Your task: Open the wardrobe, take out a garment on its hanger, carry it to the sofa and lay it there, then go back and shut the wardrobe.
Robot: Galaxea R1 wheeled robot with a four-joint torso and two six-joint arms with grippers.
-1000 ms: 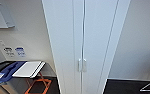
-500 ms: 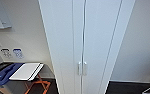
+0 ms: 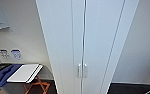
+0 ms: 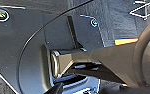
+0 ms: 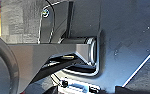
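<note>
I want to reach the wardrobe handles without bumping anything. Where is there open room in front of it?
The wardrobe doors are shut, and nothing hangs before the handles. Bare wall lies right of it. The lower left is crowded: a white board, a blue item and an orange frame.

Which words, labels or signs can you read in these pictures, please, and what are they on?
No text can be read.
Two wall signs left of the wardrobe: too blurred.
Round badge on the robot's plate, left wrist view: blurred, unreadable.

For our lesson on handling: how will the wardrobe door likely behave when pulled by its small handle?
The wardrobe door looks tall, flat and rigid, so it should probably swing stiffly rather than flex. The handles are small and smooth-looking, so a grip may slip.
</note>
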